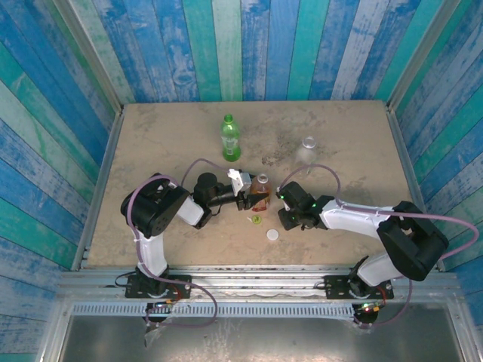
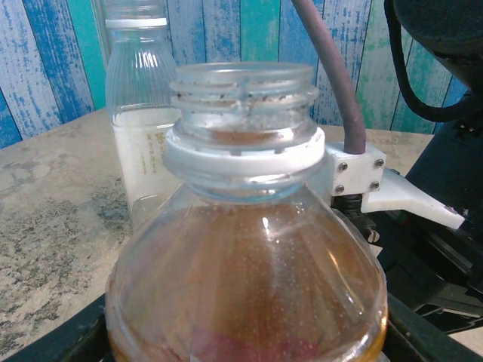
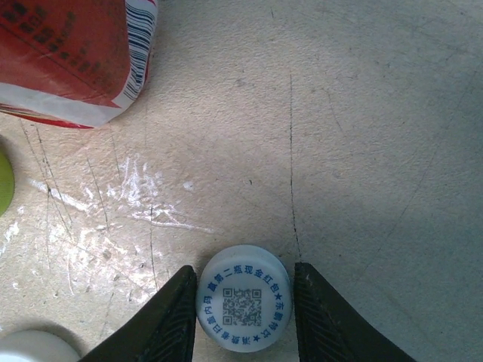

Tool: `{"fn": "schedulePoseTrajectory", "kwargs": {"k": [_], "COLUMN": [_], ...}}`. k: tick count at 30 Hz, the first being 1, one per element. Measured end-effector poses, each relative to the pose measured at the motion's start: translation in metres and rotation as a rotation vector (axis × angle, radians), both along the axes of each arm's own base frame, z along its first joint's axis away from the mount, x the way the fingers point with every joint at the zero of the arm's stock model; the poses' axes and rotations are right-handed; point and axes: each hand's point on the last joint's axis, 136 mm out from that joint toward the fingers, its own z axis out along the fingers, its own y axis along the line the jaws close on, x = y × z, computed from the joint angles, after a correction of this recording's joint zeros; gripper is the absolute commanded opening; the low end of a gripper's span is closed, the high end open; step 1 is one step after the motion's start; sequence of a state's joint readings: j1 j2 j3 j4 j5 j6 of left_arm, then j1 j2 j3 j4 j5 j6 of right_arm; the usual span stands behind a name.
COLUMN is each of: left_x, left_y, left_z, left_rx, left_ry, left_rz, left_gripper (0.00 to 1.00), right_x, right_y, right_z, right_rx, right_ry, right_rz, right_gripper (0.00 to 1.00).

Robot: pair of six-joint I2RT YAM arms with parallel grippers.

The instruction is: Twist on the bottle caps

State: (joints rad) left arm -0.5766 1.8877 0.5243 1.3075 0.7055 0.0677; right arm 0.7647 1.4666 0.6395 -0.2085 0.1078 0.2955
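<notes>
The amber bottle with a red label stands uncapped at mid table. My left gripper is shut on its body, and its open threaded neck rises close in the left wrist view, with black fingers at either side. My right gripper points down at the table just right of the bottle, part open around a white cap printed with a blue code. A yellow-green cap and another white cap lie in front. The green bottle and clear bottle stand farther back.
The clear bottle stands just behind the amber one in the left wrist view. The right arm's purple cable and dark wrist hang close on the bottle's right. Blue plank walls enclose the table on three sides.
</notes>
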Motion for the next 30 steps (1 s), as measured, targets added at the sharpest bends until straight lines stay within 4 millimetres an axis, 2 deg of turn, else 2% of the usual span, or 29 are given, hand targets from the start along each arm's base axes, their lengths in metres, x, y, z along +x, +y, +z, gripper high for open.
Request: {"fn": "schedulePoseTrajectory", "kwargs": {"k": [8, 10, 21, 25, 30], "left_x": [0.000, 0.000, 0.000, 0.000, 0.000], "left_y": [0.000, 0.000, 0.000, 0.000, 0.000], "left_z": [0.000, 0.000, 0.000, 0.000, 0.000], "left_rx": [0.001, 0.001, 0.001, 0.002, 0.003], "left_ry": [0.000, -0.001, -0.001, -0.001, -0.003], "left_rz": [0.000, 0.000, 0.000, -0.002, -0.005], "left_gripper": [0.59, 0.59, 0.59, 0.60, 0.60], "right_x": [0.000, 0.000, -0.002, -0.002, 0.005], "right_y": [0.000, 0.000, -0.001, -0.001, 0.007], "right_z": [0.000, 0.001, 0.015, 0.034, 0.077], "right_rx": [0.000, 0.002, 0.018, 0.022, 0.055], "right_ry": [0.000, -0.001, -0.018, -0.023, -0.054], "right_rz": [0.000, -0.002, 0.000, 0.000, 0.005], "right_gripper": [0.35, 0.29, 0.30, 0.31, 0.33]}}
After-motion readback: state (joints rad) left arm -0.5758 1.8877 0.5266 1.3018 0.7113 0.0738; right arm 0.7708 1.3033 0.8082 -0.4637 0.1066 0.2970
